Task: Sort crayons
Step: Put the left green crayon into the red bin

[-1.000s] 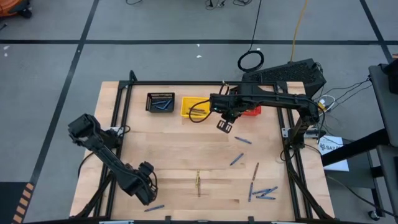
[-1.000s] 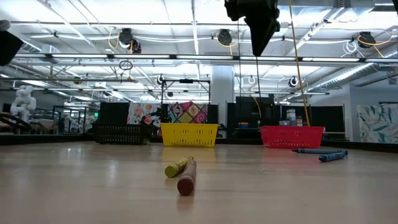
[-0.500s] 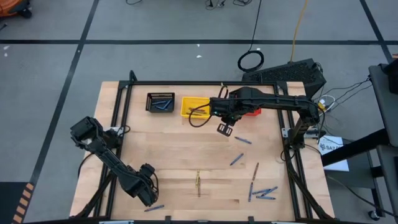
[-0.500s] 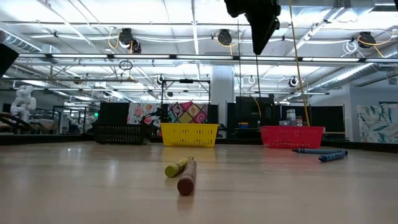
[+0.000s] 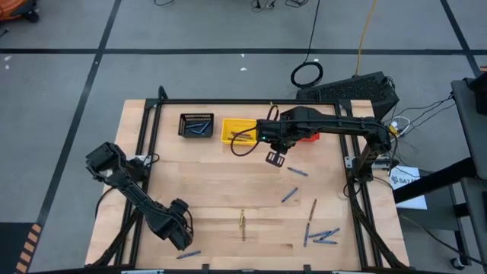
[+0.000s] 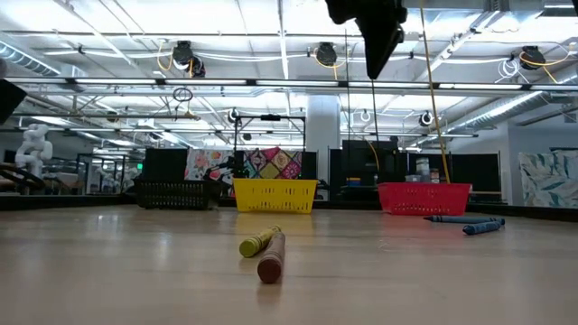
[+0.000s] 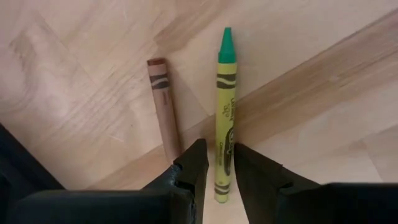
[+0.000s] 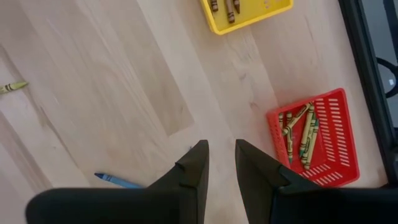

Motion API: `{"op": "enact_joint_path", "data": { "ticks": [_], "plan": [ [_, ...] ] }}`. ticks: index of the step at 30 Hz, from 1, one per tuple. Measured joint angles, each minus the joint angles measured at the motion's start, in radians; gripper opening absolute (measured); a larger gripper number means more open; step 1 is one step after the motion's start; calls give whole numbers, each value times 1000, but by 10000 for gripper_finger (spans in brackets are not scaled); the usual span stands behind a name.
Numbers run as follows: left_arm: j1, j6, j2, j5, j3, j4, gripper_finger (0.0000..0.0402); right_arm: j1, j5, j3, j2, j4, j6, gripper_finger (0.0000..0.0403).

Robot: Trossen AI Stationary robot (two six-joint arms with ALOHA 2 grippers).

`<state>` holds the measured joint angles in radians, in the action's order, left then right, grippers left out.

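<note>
Crayons lie loose on the wooden table: a yellow-green one (image 5: 243, 221) beside a brown one (image 6: 270, 256) near the front middle, and several blue (image 5: 289, 195) and brown (image 5: 313, 207) ones at the right. My left gripper (image 5: 181, 237) is partly open near the front left. In its wrist view the yellow-green crayon (image 7: 224, 118) lies between the fingertips and the brown one (image 7: 164, 106) to their left. My right gripper (image 5: 274, 157) is partly open and empty, high over the table in front of the yellow basket (image 5: 238, 131) and the red basket (image 5: 307, 135).
A black basket (image 5: 196, 125) holding blue crayons stands at the far left. The yellow basket (image 8: 249, 12) holds brown crayons, and the red basket (image 8: 314, 140) holds yellow-green ones. A blue crayon (image 5: 189, 253) lies at the front edge by my left gripper. Black frame rails run along the table's sides.
My left arm has sunk a little; in the low view its dark part at the left edge now stands lower. My right gripper has shifted slightly toward the table's near edge. No crayon has moved.
</note>
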<state>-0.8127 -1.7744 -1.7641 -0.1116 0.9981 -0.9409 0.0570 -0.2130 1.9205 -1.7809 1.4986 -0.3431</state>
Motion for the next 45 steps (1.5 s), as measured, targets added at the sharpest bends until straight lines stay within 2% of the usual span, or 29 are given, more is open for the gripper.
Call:
{"op": "enact_joint_path", "data": {
  "ticks": [7,15,22,34,45],
  "plan": [
    [0,27,0,8,-1,20,86,0,0,0,0,-24,23,64],
    [-1,28,1,10,-1,32,9,0,0,0,0,-24,38,64],
    [-1,38,1,7,-1,35,5,0,0,0,0,-24,38,64],
    [0,181,0,0,49,3,3,0,0,0,0,-24,41,64],
    [7,195,56,46,55,-8,2,0,0,0,0,-24,41,64]
  ]
}}
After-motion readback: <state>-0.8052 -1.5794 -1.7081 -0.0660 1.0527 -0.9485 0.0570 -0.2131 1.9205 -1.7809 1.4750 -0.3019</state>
